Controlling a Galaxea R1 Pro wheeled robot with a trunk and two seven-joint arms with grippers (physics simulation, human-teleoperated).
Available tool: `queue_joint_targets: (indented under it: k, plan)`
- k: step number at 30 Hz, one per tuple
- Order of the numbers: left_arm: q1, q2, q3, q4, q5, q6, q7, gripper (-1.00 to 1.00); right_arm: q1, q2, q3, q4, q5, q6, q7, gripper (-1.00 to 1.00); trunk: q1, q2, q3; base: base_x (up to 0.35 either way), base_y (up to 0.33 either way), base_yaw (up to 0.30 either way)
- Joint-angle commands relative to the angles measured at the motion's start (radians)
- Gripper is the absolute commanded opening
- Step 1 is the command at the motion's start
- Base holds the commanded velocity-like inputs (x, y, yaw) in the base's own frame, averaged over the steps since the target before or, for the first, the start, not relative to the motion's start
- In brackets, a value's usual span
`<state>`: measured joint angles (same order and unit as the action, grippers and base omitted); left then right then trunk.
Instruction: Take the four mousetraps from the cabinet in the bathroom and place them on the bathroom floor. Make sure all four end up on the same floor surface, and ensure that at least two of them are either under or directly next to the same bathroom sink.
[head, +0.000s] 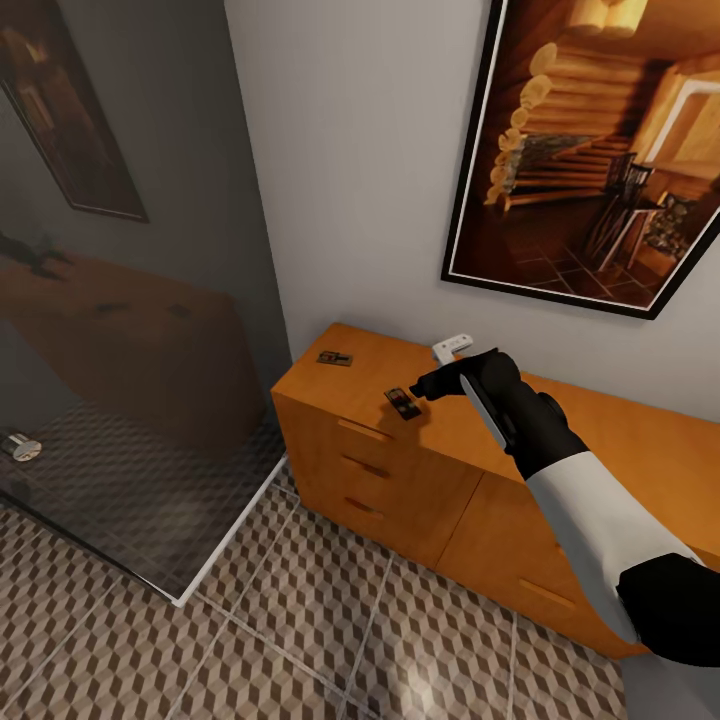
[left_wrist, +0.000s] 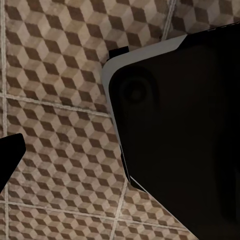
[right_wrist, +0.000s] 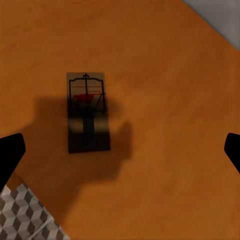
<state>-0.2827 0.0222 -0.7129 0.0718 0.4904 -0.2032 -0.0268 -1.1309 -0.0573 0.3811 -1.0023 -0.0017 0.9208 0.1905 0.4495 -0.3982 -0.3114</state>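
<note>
- Lying flat on the cabinet (head: 340, 385) top at frame centre in the head view: one mousetrap (head: 402, 403), just ahead of the right gripper (head: 428, 385); seen left of centre between the wide-spread, empty fingertips (right_wrist: 10, 155) in the right wrist view
- Resting further back toward the upper left of that top: a second mousetrap (head: 335, 358), well apart from the gripper
- Step in hand, by judgement: reaching for the nearer trap; next calls for lowering, squaring up across its short sides, then closing
- Drawers all closed; contents hidden
- Below: bathroom floor (head: 330, 640), patterned tile, no traps visible on it
- Left gripper (left_wrist: 10, 155): dark fingertip at frame edge over tile; cannot tell how far open
</note>
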Motion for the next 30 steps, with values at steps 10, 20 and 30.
queue_joint_targets:
  k: [10, 20, 30]
  plan:
    - [-0.001, -0.001, -0.008, 0.003, 0.008, -0.007, -0.004, 1.0, -0.001, 0.0, 0.004, -0.001, 0.0, 0.004, 0.0, 1.0, 0.001, -0.002, -0.002, 0.025, 0.014, 0.0]
    - [-0.001, -0.001, -0.008, 0.003, 0.008, -0.006, -0.003, 1.0, -0.001, 0.0, 0.004, -0.001, 0.0, 0.004, 0.0, 1.0, 0.001, -0.002, -0.003, 0.066, 0.039, 0.0]
    - [-0.001, -0.001, -0.008, 0.003, 0.008, -0.006, -0.003, 1.0, -0.001, -0.001, 0.004, -0.001, 0.0, 0.004, 0.0, 1.0, 0.001, -0.002, -0.014, 0.007, 0.004, 0.0]
